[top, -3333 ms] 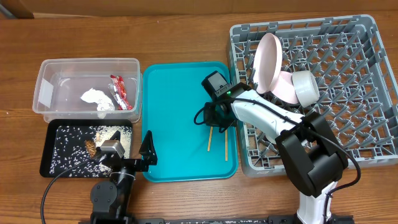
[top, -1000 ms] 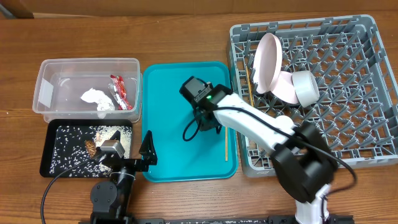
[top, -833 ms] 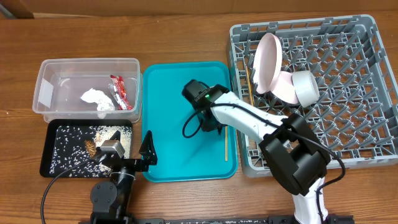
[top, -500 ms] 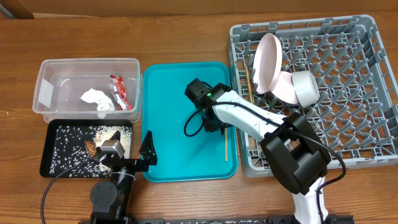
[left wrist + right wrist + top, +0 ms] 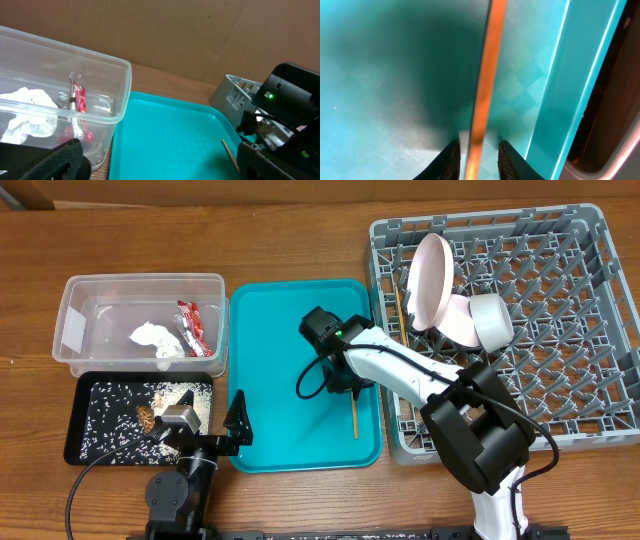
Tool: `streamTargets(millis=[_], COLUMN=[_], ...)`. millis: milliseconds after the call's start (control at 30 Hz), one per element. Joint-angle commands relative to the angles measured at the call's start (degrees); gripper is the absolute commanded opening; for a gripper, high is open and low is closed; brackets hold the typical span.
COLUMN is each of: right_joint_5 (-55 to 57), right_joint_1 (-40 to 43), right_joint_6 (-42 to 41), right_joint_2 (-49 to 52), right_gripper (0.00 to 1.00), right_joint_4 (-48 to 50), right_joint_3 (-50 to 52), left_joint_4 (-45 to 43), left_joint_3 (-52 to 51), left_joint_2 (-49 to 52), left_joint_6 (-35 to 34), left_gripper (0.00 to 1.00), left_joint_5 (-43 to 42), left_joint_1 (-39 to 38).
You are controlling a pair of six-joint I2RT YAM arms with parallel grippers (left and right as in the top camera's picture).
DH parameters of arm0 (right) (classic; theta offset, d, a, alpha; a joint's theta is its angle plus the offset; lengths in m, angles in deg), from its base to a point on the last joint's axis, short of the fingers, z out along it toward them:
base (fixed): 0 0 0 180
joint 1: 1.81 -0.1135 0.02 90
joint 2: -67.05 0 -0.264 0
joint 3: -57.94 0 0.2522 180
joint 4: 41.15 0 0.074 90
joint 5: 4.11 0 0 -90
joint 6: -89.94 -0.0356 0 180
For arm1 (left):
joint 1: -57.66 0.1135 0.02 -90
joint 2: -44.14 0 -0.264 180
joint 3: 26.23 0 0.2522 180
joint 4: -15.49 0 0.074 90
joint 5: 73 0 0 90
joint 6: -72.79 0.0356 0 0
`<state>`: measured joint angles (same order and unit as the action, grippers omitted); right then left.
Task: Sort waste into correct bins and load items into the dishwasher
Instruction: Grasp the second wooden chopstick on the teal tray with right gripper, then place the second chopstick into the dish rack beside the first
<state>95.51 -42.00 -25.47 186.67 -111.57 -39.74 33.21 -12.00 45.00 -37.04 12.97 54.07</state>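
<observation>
One wooden chopstick (image 5: 353,417) lies slightly tilted on the teal tray (image 5: 280,430). My right gripper (image 5: 477,155) points down over its far end, with a finger on each side and a thin gap to both, so it is open. From above, that gripper (image 5: 344,383) is mostly hidden by its wrist. A second chopstick (image 5: 398,310) stands in the grey dishwasher rack (image 5: 560,380) beside a large white plate (image 5: 432,280), a pale bowl (image 5: 460,322) and a white cup (image 5: 492,320). My left gripper (image 5: 160,167) rests open at the front, holding nothing.
The clear tub (image 5: 90,290) holds a white napkin (image 5: 155,340) and a red-and-white wrapper (image 5: 190,325). The black tray (image 5: 85,442) in front of it carries rice and brown bits. The teal tray's raised right rim (image 5: 555,100) runs close beside the right fingers.
The right gripper has moved over the remaining chopstick and its jaws have widened. That chopstick has shifted left and tilted. Earlier, the other chopstick went from the tray to the rack.
</observation>
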Motion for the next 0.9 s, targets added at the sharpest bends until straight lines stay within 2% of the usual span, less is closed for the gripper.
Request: streamTargets(millis=[0,33,67,300,433,533,733,867], right_joint_5=[-2.5,-2.4,-2.4,-2.4,-2.2,-1.1,-0.7,-0.7], right_joint_1=[0.2,0.2,0.2,0.1,0.4,1.3,7.6,13.1], right_joint_6=[0.8,0.8,0.8,3.3,3.3,3.4,11.5,13.5], right_joint_2=[1.0,1.0,1.0,-0.4,-5.9,-12.2,-24.8,-24.9], right_gripper=[0.21,0.1,0.04,0.04,0.04,0.04,0.04,0.04], right_joint_4=[-0.2,-0.2,-0.1,-2.6,-6.8,-6.5,-2.4,-2.1], right_joint_3=[2.2,2.2,2.2,-1.1,-6.0,-8.4,-9.3,-8.7], left_joint_4=[0.2,0.2,0.2,0.2,0.2,0.2,0.2,0.2], left_joint_3=[-0.2,-0.2,-0.2,-0.2,-0.2,-0.2,-0.2,-0.2], left_joint_2=[-0.5,-0.5,-0.5,-0.5,-0.5,-0.5,-0.5,-0.5], left_joint_6=[-0.9,-0.9,-0.9,-0.9,-0.9,-1.0,-0.9,-0.9], left_gripper=[1.0,1.0,1.0,1.0,1.0,1.0,1.0,1.0], left_joint_5=[0.2,0.2,0.2,0.2,0.2,0.2,0.2,0.2], left_joint_1=[0.6,0.6,0.6,0.6,0.6,0.6,0.6,0.6])
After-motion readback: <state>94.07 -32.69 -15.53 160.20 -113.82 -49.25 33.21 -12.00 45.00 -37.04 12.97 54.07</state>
